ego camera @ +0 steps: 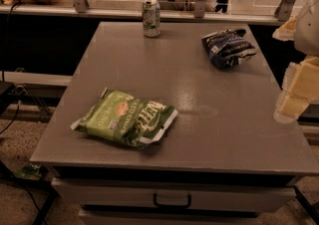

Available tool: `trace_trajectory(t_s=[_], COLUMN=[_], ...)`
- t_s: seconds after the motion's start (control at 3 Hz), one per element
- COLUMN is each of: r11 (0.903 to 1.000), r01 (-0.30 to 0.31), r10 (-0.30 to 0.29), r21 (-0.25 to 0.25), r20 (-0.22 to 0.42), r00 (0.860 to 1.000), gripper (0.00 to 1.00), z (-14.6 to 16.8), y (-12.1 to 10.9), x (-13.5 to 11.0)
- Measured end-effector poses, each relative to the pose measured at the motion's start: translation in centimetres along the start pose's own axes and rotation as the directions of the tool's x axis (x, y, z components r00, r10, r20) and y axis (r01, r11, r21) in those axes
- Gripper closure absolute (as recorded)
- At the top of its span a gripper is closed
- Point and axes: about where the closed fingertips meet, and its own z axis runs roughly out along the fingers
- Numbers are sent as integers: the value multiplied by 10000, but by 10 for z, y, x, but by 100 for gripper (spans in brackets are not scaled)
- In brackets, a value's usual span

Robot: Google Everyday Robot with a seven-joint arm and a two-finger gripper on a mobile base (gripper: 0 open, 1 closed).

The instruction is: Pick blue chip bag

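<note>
Right now my gripper [298, 92] hangs at the right edge of the view, beside the right rim of the grey table [209, 124] and raised above its surface. It shows only as pale cream blocks against the dark, and it stands fully open. It touches none of the things on the table.

The blue chip bag [228, 47] lies to my gripper's left and farther back, on the rear right part of the tabletop, near but clearly apart from me. It is crumpled, dark navy with white patches, and rests flat on the surface with its puckered end pointing toward the back edge.

Farther left from my gripper, at the back edge of the table, a green-and-white drink can [151, 17] stands upright, well apart from the blue bag. Left of my gripper and nearer the front, the green chip bag [127, 117] lies flat, larger than the blue one and well apart from it.

Below the tabletop, under the front edge, a drawer carries a dark handle [172, 201].
</note>
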Motion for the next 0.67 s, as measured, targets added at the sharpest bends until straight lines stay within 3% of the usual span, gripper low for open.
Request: trace_trajectory(t_s=[0.33, 0.67], r11=[10000, 9964], r01=[-31, -766], r10=[31, 773], r21=[14, 360], r20=[-11, -193], r00=[10000, 9968], gripper=[0, 0], z=[0, 9], y=[-1, -32], x=[0, 1])
